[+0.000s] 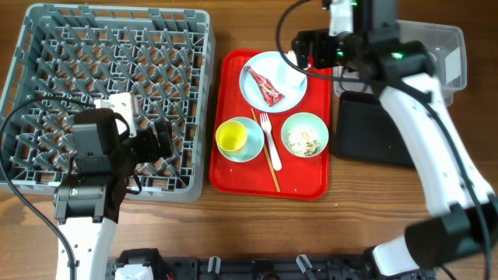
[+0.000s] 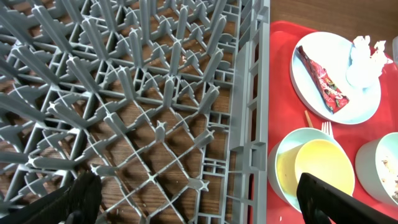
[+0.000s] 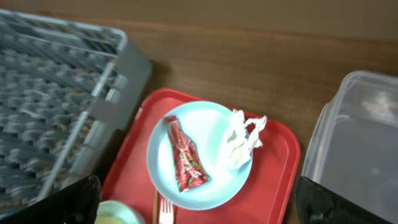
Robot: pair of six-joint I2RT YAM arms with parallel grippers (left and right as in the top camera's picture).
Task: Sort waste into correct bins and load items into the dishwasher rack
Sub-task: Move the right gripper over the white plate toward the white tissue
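The grey dishwasher rack (image 1: pixel 109 93) fills the left. My left gripper (image 1: pixel 165 140) (image 2: pixel 199 199) hangs open over its front right corner, holding nothing. On the red serving tray (image 1: pixel 311 175), a pale blue plate (image 1: pixel 272 66) carries the red wrapper (image 1: pixel 264 87) (image 3: pixel 185 158) and a crumpled napkin (image 1: pixel 294 74) (image 3: pixel 242 140). My right gripper (image 1: pixel 299 48) (image 3: pixel 199 202) is open above that plate, empty. A yellow cup (image 1: pixel 231 137) sits on the saucer (image 1: pixel 250 149). The green bowl (image 1: pixel 304 134) holds beige scraps. Between them lie the fork (image 1: pixel 269 132) and chopstick (image 1: pixel 266 152).
A clear plastic tub (image 1: pixel 440 47) (image 3: pixel 360 143) stands at the back right, with the flat black tray (image 1: pixel 373 128) in front of it, both partly under the right arm. The wooden table (image 1: pixel 257 233) shows along the front.
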